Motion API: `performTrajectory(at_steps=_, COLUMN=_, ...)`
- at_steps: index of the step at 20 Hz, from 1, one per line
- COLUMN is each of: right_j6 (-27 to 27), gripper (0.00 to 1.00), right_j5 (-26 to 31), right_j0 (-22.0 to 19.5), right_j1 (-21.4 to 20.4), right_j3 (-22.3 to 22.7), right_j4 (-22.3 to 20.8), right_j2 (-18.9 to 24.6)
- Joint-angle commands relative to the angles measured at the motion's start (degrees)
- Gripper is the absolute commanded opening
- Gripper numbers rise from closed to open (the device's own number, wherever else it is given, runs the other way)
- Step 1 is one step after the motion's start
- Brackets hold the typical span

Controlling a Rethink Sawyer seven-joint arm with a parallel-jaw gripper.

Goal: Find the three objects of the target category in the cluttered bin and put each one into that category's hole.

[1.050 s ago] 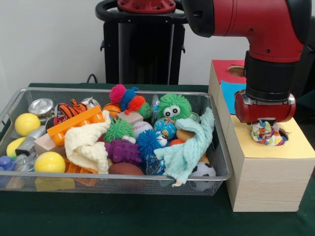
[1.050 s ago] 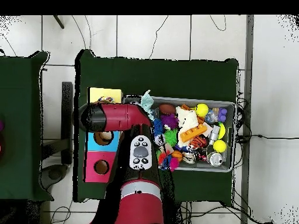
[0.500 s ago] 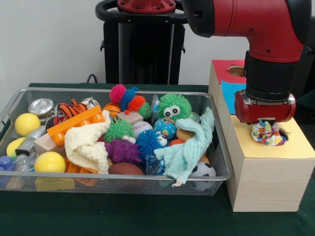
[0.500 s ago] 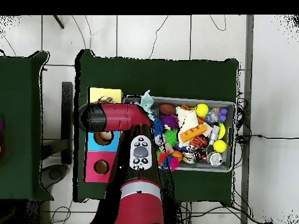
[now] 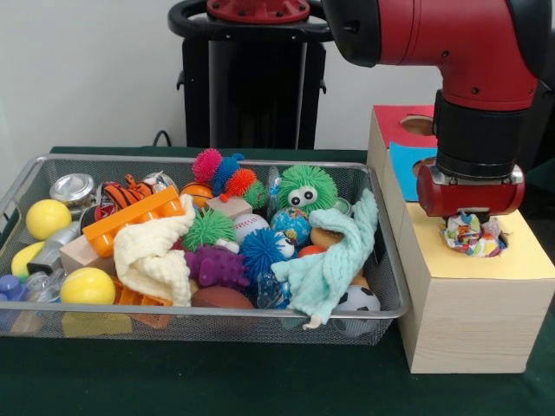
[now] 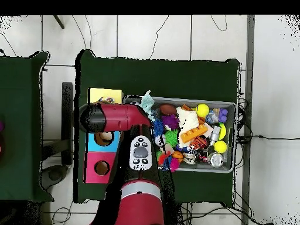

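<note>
A crumpled multicoloured cloth (image 5: 473, 238) sits in the round hole of the yellow panel (image 5: 512, 260) on top of the wooden box (image 5: 468, 321). In the front view my gripper (image 5: 471, 217) hangs straight over that cloth, its finger tips sunk into the cloth and hidden by it. Two more cloths lie in the wire bin (image 5: 217, 310): a mint green one (image 5: 334, 256) draped at the right end and a cream one (image 5: 156, 251) left of centre. In the overhead view the red arm (image 6: 117, 117) covers the gripper beside the yellow panel (image 6: 105, 95).
The box top also has a blue panel (image 5: 408, 160) and a red panel (image 5: 399, 117), each with a hole, behind the yellow one. The bin holds spiky balls, yellow balls, an orange block, a jar and other toys. The bin's right wall stands close to the box.
The arm has drifted a few pixels to the right over the yellow hole. The multicoloured cloth stays in the hole. The bin's contents are unchanged.
</note>
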Motion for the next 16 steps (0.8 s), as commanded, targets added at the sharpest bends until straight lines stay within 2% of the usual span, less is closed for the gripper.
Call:
performTrajectory(at_steps=1, right_j6=-0.2, gripper=1.0, right_j5=10.69, right_j0=-4.91, right_j1=4.78, right_j3=8.47, right_j4=-6.12, right_j2=-2.21)
performTrajectory(at_steps=12, right_j6=0.23, gripper=1.0, right_j5=11.96, right_j0=-4.5, right_j1=4.56, right_j3=8.0, right_j4=-6.03, right_j2=-2.96)
performTrajectory(at_steps=16, right_j6=-0.08, gripper=1.0, right_j5=10.2, right_j0=-4.95, right_j1=4.23, right_j3=8.7, right_j4=-6.25, right_j2=-2.52)
